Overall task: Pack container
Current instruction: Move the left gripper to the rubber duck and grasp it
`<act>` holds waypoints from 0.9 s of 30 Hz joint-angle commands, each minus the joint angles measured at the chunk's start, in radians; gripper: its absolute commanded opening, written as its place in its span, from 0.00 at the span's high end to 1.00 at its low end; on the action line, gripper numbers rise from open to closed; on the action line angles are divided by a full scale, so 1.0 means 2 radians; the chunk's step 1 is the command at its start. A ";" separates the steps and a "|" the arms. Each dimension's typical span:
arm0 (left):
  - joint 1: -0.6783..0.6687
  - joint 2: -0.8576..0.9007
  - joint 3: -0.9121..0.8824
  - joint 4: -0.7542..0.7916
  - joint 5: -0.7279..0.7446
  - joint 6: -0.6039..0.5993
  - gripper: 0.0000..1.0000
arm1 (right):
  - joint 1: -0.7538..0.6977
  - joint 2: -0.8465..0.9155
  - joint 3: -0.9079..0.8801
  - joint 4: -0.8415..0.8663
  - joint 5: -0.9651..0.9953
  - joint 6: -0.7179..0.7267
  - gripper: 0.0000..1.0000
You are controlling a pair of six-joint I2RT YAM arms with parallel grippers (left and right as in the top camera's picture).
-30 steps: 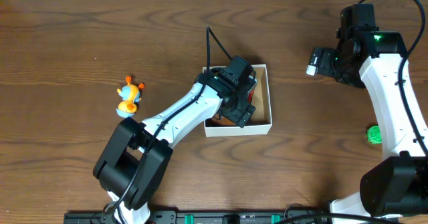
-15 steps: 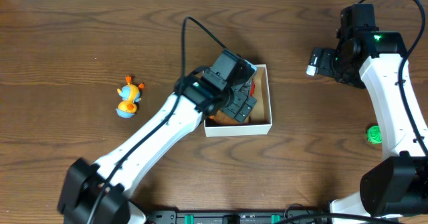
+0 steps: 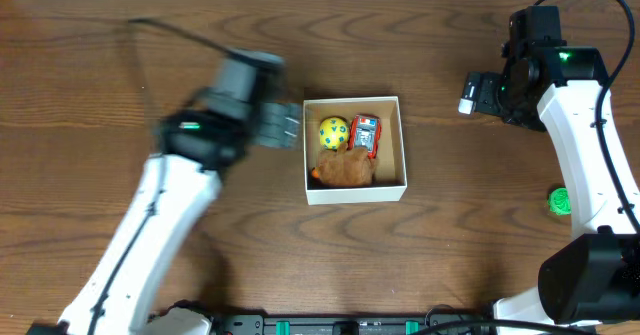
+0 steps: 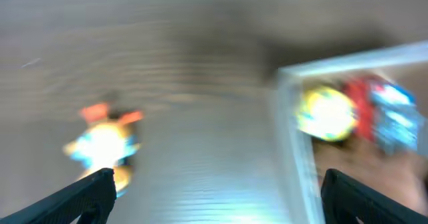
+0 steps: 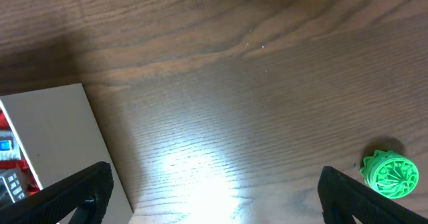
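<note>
The container is a white-walled box with a brown inside, at the table's middle. It holds a yellow ball, a red and blue toy and a brown plush. My left gripper is open and empty, just left of the box. Its blurred wrist view shows the box rim, the ball and an orange and blue duck toy between the open fingers. The arm hides the duck from overhead. My right gripper is open and empty, right of the box.
A green ridged toy lies on the table at the right, beside the right arm; it also shows in the right wrist view. The right fingers hover over bare wood. The left arm crosses the table's left half.
My left gripper has come up out of the box and swung left, leaving the brown plush inside. The arm now covers the duck toy. The right arm has not moved.
</note>
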 commanded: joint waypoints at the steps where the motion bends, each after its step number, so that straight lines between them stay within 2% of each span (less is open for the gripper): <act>1: 0.083 0.007 0.000 -0.014 0.000 -0.024 0.02 | -0.001 0.000 -0.002 -0.001 -0.001 -0.010 0.01; 4: 0.134 0.035 -0.001 -0.019 0.042 0.006 0.02 | -0.001 0.000 -0.002 -0.001 -0.001 -0.010 0.01; 9: 0.176 0.107 -0.001 -0.021 0.045 0.021 0.02 | -0.001 0.000 -0.002 -0.001 -0.001 -0.010 0.01; 19: 0.185 0.242 -0.001 -0.011 0.045 0.022 0.02 | -0.001 0.000 -0.002 -0.003 -0.001 -0.010 0.01; 27: 0.185 0.290 -0.001 -0.004 0.045 0.022 0.02 | -0.001 0.000 -0.002 -0.010 -0.001 -0.015 0.01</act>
